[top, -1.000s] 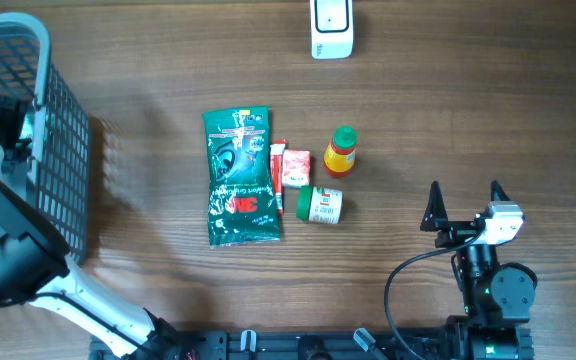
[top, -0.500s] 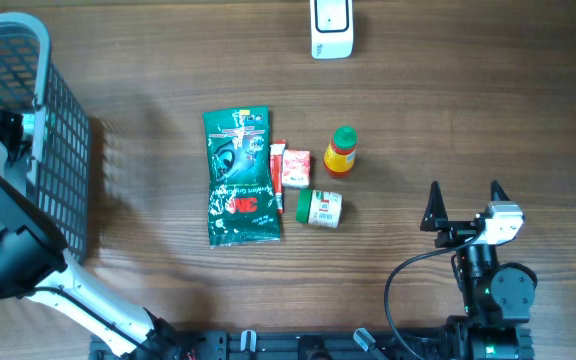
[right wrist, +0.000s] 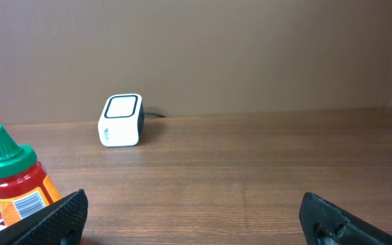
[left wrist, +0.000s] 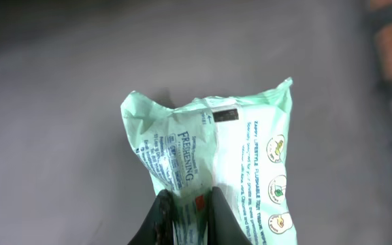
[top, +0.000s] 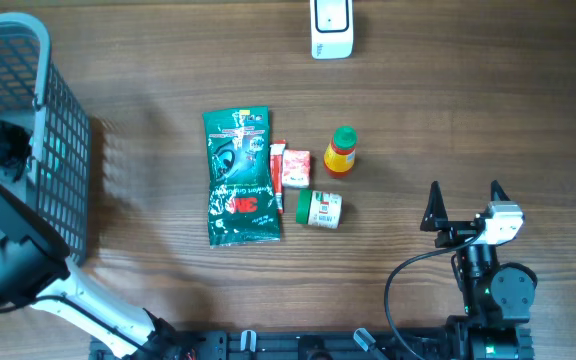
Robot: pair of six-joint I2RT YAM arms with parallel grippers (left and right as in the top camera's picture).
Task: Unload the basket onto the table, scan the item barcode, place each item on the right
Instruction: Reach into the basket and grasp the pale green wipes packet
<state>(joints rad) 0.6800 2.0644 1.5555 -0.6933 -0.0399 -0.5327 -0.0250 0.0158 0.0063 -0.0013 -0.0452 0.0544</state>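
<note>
Left arm [top: 10, 255]: at the left edge of the overhead view, reaching away from the base. Left gripper [left wrist: 186, 218]: jaws closed, pinching the near edge of a pale green packet [left wrist: 230, 153]. Right arm [top: 495, 285]: folded low at the near right. Right gripper [top: 465, 192]: pointing forward, level, jaws spread wide.

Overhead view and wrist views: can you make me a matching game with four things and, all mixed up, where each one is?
Things:
1. white scanner
2. pale green packet
3. green-capped bottle
4. wire basket

Places:
A. pinched in the left gripper
B. top edge of the overhead view
C. left side of the overhead view
D. just right of the red and white carton

Pairs: 1-B, 2-A, 3-D, 4-C
</note>
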